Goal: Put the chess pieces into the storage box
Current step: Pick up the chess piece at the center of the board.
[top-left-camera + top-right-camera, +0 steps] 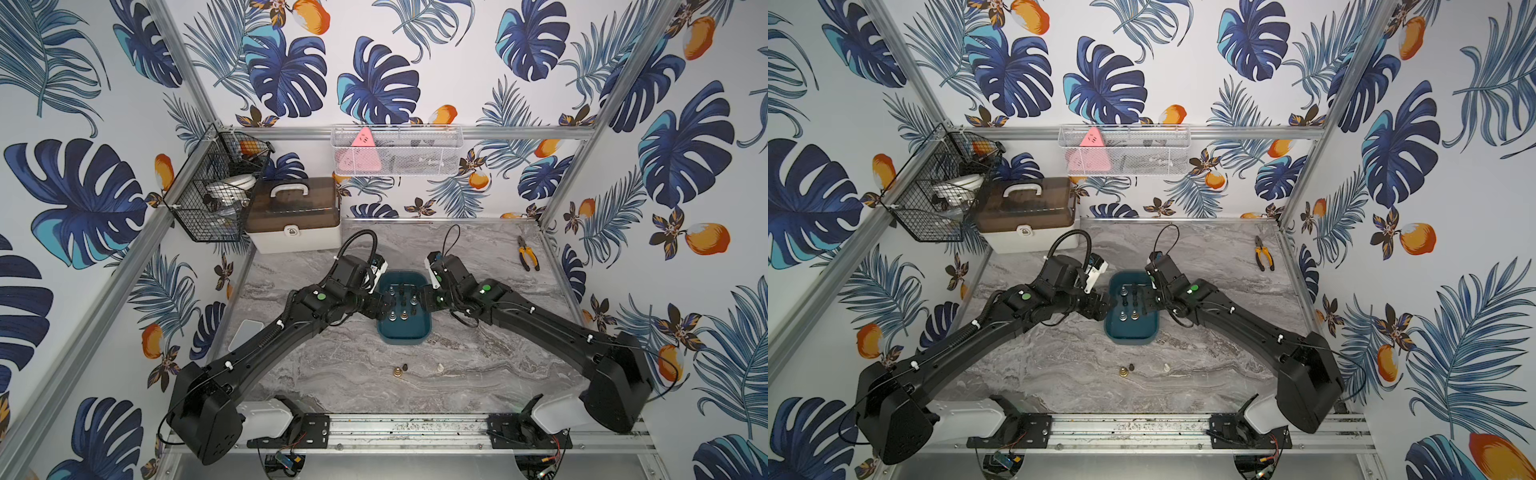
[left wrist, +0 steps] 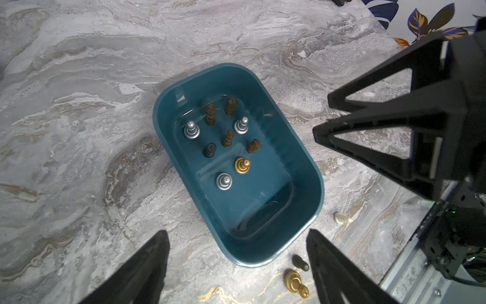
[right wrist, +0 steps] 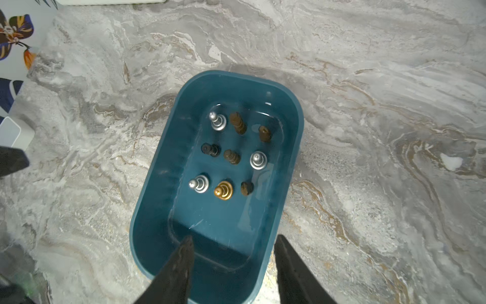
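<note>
**Nine Pieces Boxed, Three Being Left Outside**

The storage box [image 1: 405,334] is being kept at the middle of the marble table [image 1: 324,374], between the two arms, so that it is being reached equally well from either side. Nine chess pieces [image 2: 227,138] are being kept upright inside it, in loose rows crowded toward the end farther from the robot's base: four brown, one nearly black, three silver and one gold. The nearer end of the floor is being left bare, which is judged to be room for the rest.

Three more are lying on the table, on the base side of the box. A gold piece [image 2: 295,283] is apparently tipped on its side, a dark piece [image 2: 299,262] is just beside it, and a white piece [image 2: 340,218] is apart from both, toward the right arm.

The left gripper [image 2: 236,233] is being held over the side of the box that faces its own arm, its fingers spread wide with nothing between them. The right gripper [image 3: 234,238] is being held over the opposite side, its fingers parted less widely and likewise empty. The task is judged about three-quarters done. The next reach is being called for toward the loose pieces, where small tipped shapes may be pinched badly or knocked away.

Farther out, a white case [image 1: 293,232] and pliers [image 1: 528,253] are being left untouched.
</note>
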Motion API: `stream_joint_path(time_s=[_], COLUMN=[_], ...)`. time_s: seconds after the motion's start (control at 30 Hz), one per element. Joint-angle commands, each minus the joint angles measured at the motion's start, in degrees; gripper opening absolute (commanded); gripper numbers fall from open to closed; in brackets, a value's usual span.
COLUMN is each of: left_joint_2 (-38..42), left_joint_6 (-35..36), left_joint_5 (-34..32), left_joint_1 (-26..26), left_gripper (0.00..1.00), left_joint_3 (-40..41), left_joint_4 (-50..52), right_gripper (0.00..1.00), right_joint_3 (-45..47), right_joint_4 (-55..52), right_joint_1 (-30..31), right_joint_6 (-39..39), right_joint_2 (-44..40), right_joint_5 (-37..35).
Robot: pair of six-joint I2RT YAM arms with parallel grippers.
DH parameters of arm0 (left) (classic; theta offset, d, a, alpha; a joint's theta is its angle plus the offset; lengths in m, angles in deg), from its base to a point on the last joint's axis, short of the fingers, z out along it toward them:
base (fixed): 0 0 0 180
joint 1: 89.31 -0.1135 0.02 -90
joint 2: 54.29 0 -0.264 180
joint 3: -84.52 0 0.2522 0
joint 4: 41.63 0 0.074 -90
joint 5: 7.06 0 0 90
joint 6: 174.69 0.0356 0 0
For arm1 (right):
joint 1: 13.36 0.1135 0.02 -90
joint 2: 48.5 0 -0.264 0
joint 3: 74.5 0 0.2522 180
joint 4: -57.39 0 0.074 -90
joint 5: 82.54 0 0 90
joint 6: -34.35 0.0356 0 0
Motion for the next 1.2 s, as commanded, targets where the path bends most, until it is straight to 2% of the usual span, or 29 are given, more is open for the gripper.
stream_joint_path(time_s=[0.0,0.17,0.3,0.47,0.57,0.7,0.77,0.93,1.17], left_joint_2=[1.8,4.1,3.8,4.8,5.9,2.5,0.6,-1.4,-5.6], left_joint_6=[-3.5,-6.9,-11.6,-16.5,-17.8,-17.2,-17.7,-18.8,-17.6], left_joint_5=[-6.0,-11.8,-16.5,-14.1,-13.7,-15.0,-15.5,-13.3,-13.8], left_joint_1=[2.8,8.3,14.4,18.2,21.0,25.0,26.6,29.2,29.7], left_gripper=[0.83,0.77,0.73,0.67,0.63,0.60,0.59,0.58,0.53], left_joint_3=[0.5,-0.3,-1.5,2.4,4.5,4.0,3.9,6.7,7.7], left_joint_4=[2.8,8.8,13.9,13.5,12.4,15.0,15.1,10.9,9.1], right_gripper=[0.56,0.59,0.62,0.68,0.69,0.73,0.73,0.76,0.79], right_joint_3=[6.8,15.3,24.7,37.3,41.0,45.4,44.3,44.0,44.9], right_joint_4=[11.5,18.2,30.2,44.6,47.1,55.6,52.7,50.4,51.0], right_joint_1=[0.0,-0.1,0.0,0.3,0.9,1.2,1.6,2.1,2.1], right_joint_6=[-1.6,-4.8,-6.0,-7.3,-10.0,-10.0,-11.3,-12.4,-12.2], right_joint_2=[-4.5,-8.3,-11.6,-17.9,-20.3,-21.2,-22.4,-24.0,-25.6], right_joint_5=[4.0,8.1,16.0,21.5,21.0,21.1,22.7,20.6,16.8])
